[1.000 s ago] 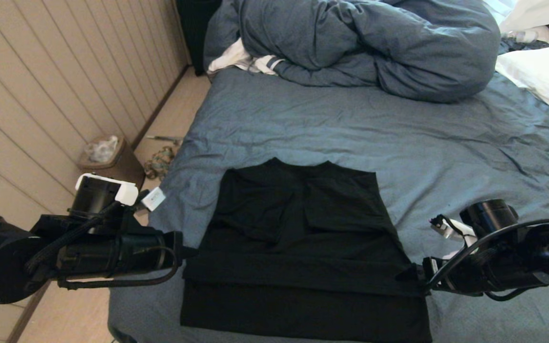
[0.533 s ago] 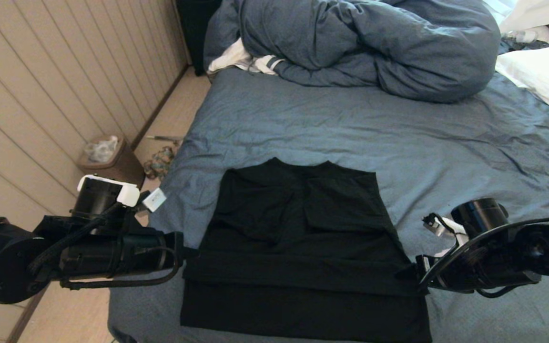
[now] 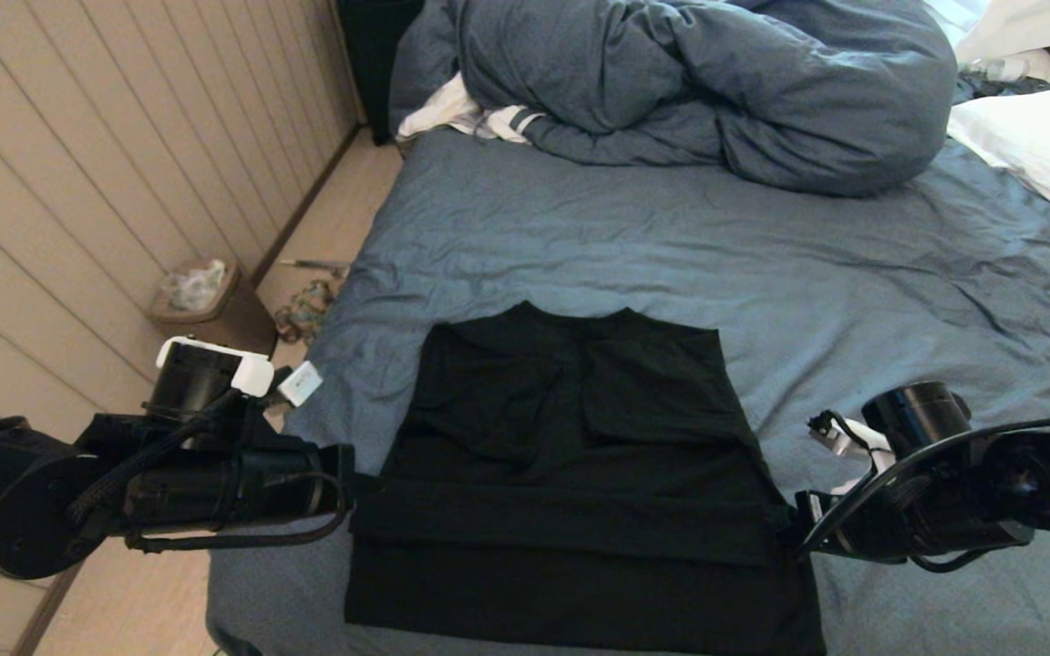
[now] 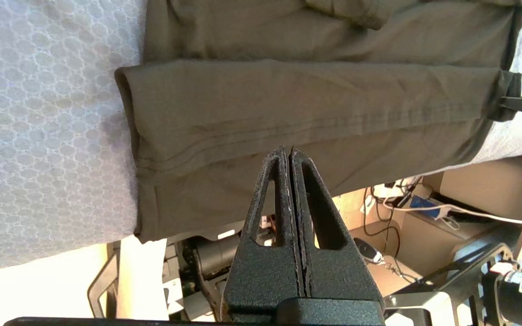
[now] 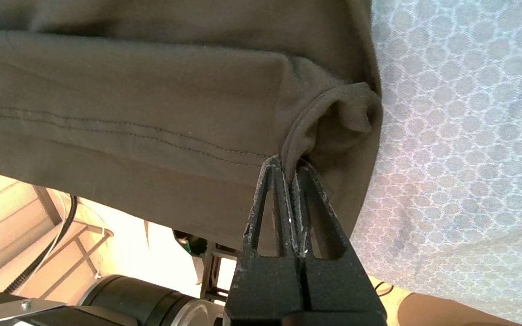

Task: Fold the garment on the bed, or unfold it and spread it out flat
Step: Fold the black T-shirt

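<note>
The garment point(image 3: 571, 456), a black T-shirt, lies flat on the bed point(image 3: 762, 246) near its front edge, with its lower part folded up into a band point(image 4: 311, 104). My right gripper point(image 3: 785, 533) is shut on the band's right corner. In the right wrist view a pinch of hem point(image 5: 306, 131) rises between the fingertips of that gripper point(image 5: 288, 163). My left gripper point(image 3: 365, 481) sits at the garment's left edge. In its own wrist view that gripper point(image 4: 289, 150) is shut, its fingers pressed flat together, and I see no cloth between them.
A bunched blue-grey duvet point(image 3: 689, 82) fills the far end of the bed, with a white-and-striped cloth point(image 3: 461, 114) beside it and a white pillow point(image 3: 1035, 146) at the far right. Left of the bed are a panelled wall and a small bin point(image 3: 201, 296) on the floor.
My right gripper has shut on the garment's right corner and edged a little to the left. The left arm has shifted only slightly and stays shut.
</note>
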Robot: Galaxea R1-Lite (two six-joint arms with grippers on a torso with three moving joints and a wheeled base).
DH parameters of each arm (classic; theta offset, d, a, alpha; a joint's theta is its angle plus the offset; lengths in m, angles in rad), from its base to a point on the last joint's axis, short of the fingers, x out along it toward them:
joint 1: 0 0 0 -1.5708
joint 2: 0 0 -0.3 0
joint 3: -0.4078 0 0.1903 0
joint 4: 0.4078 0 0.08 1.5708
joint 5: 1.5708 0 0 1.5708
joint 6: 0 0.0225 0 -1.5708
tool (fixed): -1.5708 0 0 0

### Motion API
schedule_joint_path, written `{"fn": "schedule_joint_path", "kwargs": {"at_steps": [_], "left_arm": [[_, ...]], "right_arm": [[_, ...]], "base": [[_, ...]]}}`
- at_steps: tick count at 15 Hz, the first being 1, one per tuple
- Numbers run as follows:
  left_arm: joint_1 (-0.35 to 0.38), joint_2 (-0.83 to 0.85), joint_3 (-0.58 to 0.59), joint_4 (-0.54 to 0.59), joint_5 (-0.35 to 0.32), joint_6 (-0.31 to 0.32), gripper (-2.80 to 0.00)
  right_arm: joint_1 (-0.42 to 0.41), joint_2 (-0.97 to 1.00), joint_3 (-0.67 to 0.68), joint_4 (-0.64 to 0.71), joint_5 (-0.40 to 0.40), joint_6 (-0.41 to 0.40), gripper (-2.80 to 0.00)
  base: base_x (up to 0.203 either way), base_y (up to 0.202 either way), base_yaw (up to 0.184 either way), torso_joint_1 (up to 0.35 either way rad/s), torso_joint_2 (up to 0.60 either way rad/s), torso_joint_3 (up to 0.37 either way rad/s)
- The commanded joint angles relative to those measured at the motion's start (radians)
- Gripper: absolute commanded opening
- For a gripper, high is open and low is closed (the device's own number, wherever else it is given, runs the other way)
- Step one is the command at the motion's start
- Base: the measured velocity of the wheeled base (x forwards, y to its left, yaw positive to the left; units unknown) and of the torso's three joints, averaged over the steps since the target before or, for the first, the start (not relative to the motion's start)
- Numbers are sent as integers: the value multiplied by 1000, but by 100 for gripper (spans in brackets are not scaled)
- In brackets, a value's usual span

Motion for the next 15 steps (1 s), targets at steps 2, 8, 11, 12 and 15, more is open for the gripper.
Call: {"fn": "schedule_joint_path", "kwargs": {"at_steps": [2,8,11,12,15], "left_arm": [[8,2,-8,-2,1,-2,-280],[94,4,-38,4,0,7,-280],[109,36,-24,9,2,11,-280],[110,45,-13,8,2,12,-280],[109,63,-6,11,-4,26,-280]], "right_arm": [[-2,-24,-7,0,2,3,-280],[0,-107,-50,2,15,41,-280],[-2,-102,-52,2,16,39,-280],[-3,-101,-52,2,19,39,-280],[-2,-80,-50,2,40,38,-280]], "base": [[0,0,0,0,0,0],[0,0,0,0,0,0],[0,0,0,0,0,0],[0,0,0,0,0,0],[0,0,0,0,0,0]]}}
